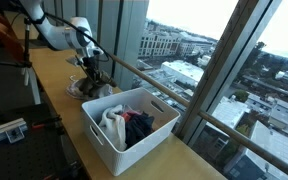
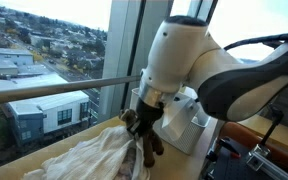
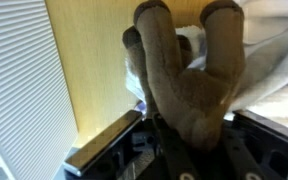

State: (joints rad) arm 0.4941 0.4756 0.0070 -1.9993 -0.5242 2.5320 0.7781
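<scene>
In an exterior view, my hand [image 1: 89,68] is low over a heap of white cloth [image 1: 84,88] on the table [image 1: 56,85], with a white bin [image 1: 102,140] of clothes nearby. In an exterior view up close, the hand [image 2: 139,128] holds up a brown plush toy [image 2: 152,143] beside the cloth [image 2: 89,155]. In the wrist view the toy [image 3: 189,95] fills the hand, which is clenched around it.
</scene>
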